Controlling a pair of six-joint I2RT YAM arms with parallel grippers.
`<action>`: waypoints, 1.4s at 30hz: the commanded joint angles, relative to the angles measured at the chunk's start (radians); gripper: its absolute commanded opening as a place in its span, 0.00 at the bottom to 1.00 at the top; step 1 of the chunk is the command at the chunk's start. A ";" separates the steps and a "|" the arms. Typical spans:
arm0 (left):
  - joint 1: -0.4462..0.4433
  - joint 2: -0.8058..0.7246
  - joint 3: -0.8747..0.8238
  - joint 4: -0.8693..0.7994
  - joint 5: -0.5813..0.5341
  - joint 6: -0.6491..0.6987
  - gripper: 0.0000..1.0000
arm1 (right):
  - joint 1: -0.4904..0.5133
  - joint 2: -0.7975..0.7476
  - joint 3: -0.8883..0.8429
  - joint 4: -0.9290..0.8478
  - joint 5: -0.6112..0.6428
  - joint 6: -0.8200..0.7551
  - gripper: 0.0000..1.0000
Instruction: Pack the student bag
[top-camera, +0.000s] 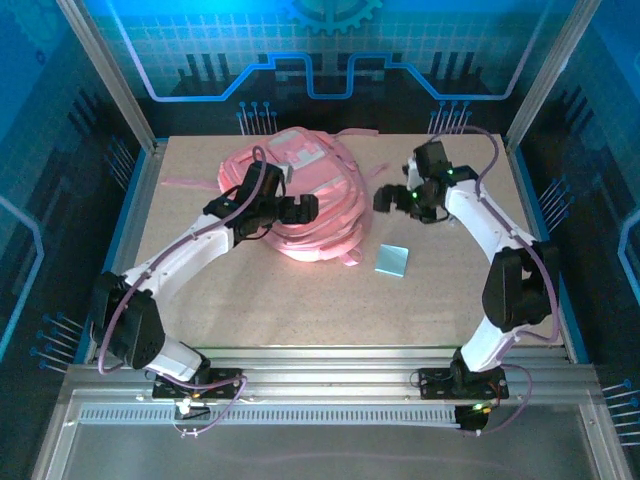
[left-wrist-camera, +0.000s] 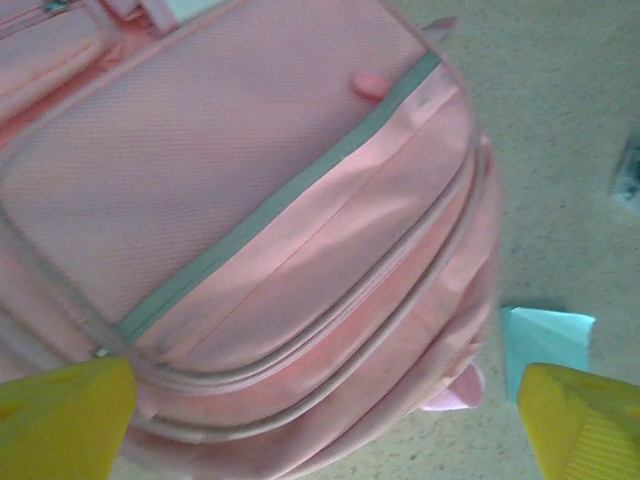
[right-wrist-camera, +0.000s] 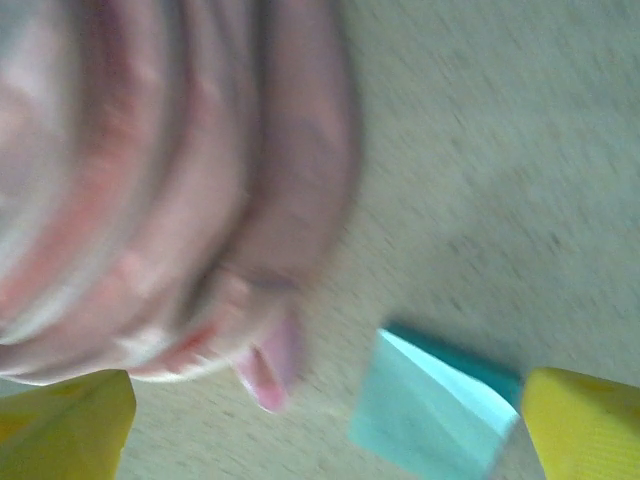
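1. The left gripper (top-camera: 300, 208), a black two-finger claw with yellow fingertips (left-wrist-camera: 60, 425), hangs with its jaws spread wide apart and nothing between them.
2. Directly beneath it lies the student bag (top-camera: 325, 165), a large soft pink fabric backpack, flat on its back at the middle of the far half of the table, with thin pink straps trailing outward.
3. The right gripper (top-camera: 395, 198) hovers just off the bag's right edge, also spread wide and empty.
4. From the left wrist, the bag's grey zip band (left-wrist-camera: 280, 210) and the curved zip lines below it look closed. I see no open compartment.
5. A small, flat, pale turquoise square booklet (top-camera: 392, 260) rests on the speckled tan tabletop (top-camera: 450, 310), near the bag's near-right corner but outside it.
6. Judged from this, packing is barely begun: a pocket needs unzipping, and the booklet, if it belongs inside, needs lifting in.
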 joint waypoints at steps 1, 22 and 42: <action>-0.004 0.004 -0.029 0.146 0.059 -0.068 0.99 | 0.008 -0.057 -0.107 -0.067 0.118 0.047 1.00; 0.001 -0.014 -0.090 0.142 0.072 -0.026 0.99 | 0.227 0.101 -0.266 0.089 0.354 0.332 1.00; 0.005 0.083 -0.009 0.041 0.037 0.071 0.99 | 0.176 0.055 -0.333 0.165 0.296 0.308 0.65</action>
